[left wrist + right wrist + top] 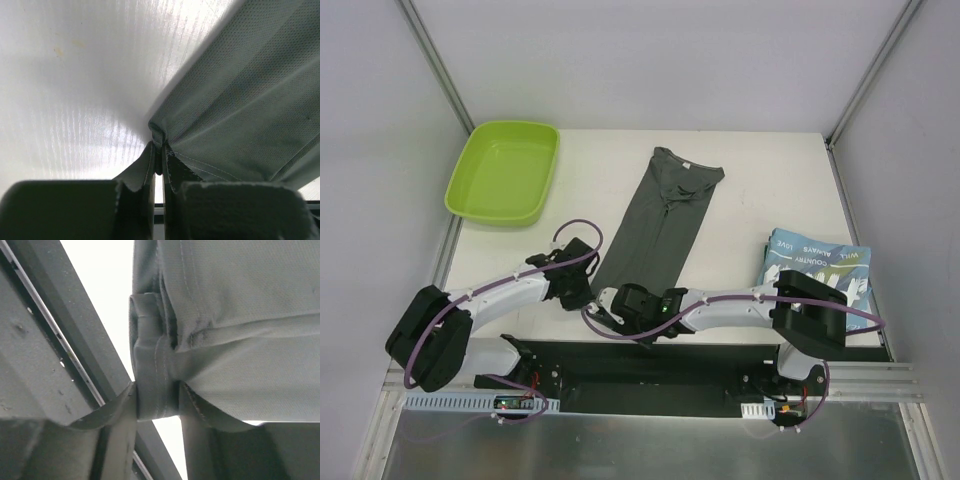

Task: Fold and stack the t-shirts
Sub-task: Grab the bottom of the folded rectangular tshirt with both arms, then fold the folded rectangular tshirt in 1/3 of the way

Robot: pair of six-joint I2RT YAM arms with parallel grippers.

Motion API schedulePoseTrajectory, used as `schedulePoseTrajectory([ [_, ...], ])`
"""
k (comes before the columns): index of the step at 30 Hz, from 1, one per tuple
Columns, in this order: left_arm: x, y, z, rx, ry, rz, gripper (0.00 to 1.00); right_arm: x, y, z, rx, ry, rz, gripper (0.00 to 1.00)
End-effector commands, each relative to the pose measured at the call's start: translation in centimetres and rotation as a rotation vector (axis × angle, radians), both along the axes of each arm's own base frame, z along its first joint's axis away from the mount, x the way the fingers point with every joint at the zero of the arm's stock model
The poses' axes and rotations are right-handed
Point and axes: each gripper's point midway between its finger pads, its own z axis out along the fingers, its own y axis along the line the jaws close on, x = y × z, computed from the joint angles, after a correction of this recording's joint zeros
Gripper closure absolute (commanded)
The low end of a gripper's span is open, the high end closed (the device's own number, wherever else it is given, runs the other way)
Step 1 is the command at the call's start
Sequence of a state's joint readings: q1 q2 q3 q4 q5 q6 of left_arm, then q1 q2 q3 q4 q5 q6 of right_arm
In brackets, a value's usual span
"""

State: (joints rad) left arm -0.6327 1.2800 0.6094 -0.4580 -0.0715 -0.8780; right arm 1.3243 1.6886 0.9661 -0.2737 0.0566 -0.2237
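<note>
White table bears grey tee, teal tee, green tray.

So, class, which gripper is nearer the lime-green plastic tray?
Left. The left gripper pinches the near hem of the dark grey t-shirt, near-right of the tray; the right gripper is closing on it further right.

Lime-green plastic tray at far left of white table, black base plate along near edge
</note>
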Motion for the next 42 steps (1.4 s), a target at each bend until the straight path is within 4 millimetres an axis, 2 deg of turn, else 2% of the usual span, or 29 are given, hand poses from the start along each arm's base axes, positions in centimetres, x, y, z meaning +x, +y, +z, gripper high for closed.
schedulePoseTrajectory([
  [1,-1.3,2.1,-0.5,0.052,0.011,0.021,1.0,-0.3,-2.1,-1.0,-0.076,-0.039,-0.021,0.71],
  [5,-2.0,2.4,0.5,0.005,-0.032,0.029,1.0,-2.1,-1.5,-0.3,-0.014,-0.005,0.006,0.86],
  [7,-2.5,2.8,1.0,-0.007,-0.052,0.035,1.0,-3.2,-0.8,0.6,0.033,0.018,0.04,0.98],
  [10,-3.0,2.7,2.1,-0.051,-0.081,0.032,1.0,-4.8,0.4,2.5,0.12,0.078,0.082,1.0],
  [14,-2.7,2.6,4.8,-0.12,-0.178,0.043,1.0,-6.3,1.8,5.5,0.248,0.139,0.113,1.0],
  [18,-1.3,2.5,7.9,-0.157,-0.305,0.034,1.0,-5.6,1.4,7.8,0.299,0.11,0.103,1.0],
  [23,1.6,1.7,11.1,-0.14,-0.379,0.039,1.0,-2.3,-0.5,9.1,0.282,0.051,0.005,1.0],
  [25,3.3,0.7,12.7,-0.14,-0.404,0.036,1.0,-0.7,-1.4,9.4,0.271,0.039,-0.05,1.0],
  [28,6.2,-0.4,14.1,-0.106,-0.445,0.03,1.0,2.3,-2.9,10.0,0.242,-0.019,-0.15,1.0],
  [32,10.0,-2.0,14.9,-0.047,-0.458,0.0,1.0,6.4,-5.9,10.5,0.185,-0.123,-0.275,1.0],
  [37,14.5,-3.9,15.6,0.019,-0.465,-0.037,1.0,10.1,-8.1,10.8,0.167,-0.145,-0.402,1.0],
  [42,18.5,-5.5,14.7,0.044,-0.434,-0.072,1.0,14.0,-10.1,10.8,0.134,-0.228,-0.513,1.0],
])
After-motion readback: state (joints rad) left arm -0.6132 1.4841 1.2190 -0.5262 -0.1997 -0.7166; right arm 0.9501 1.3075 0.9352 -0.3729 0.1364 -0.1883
